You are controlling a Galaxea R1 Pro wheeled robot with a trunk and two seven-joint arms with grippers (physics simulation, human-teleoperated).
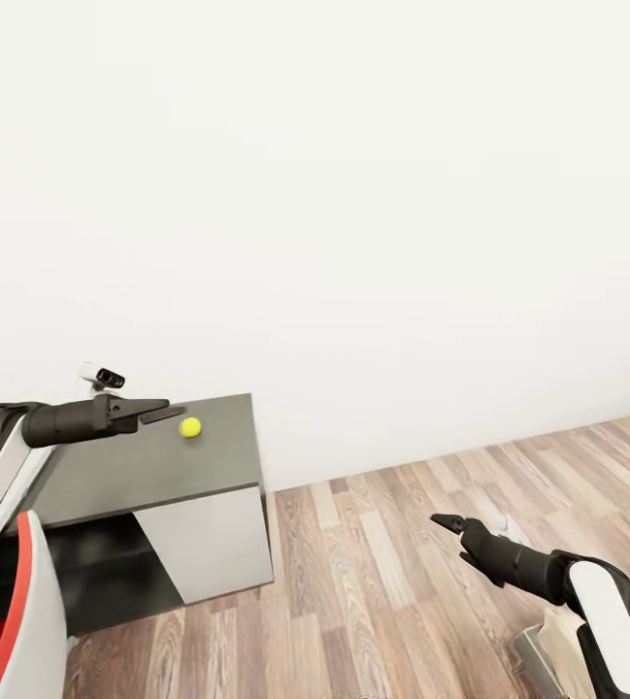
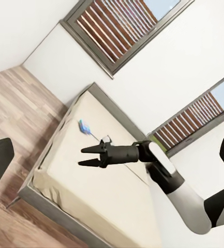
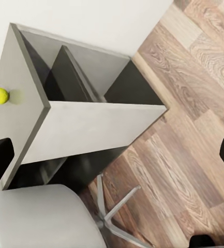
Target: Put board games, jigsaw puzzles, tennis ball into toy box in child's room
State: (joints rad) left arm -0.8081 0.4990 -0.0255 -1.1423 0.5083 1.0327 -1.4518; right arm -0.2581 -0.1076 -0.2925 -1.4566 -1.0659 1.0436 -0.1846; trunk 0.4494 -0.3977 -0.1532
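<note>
Head view: tennis ball (image 1: 190, 427) sits loose on the dark desk (image 1: 149, 466), near the wall-side edge. Left gripper (image 1: 164, 408) hovers just beside it, fingers wide open, nothing held. Risk, imo: a round ball nudged by a fingertip rolls off toward the wall or the corner w/ nothing to stop it. Right gripper (image 1: 447, 524) hangs well apart over the wood floor (image 1: 382, 563), fingers wide open, empty. Red chair (image 1: 23, 621) sits close by the desk front, so the arm could snag it.
</note>
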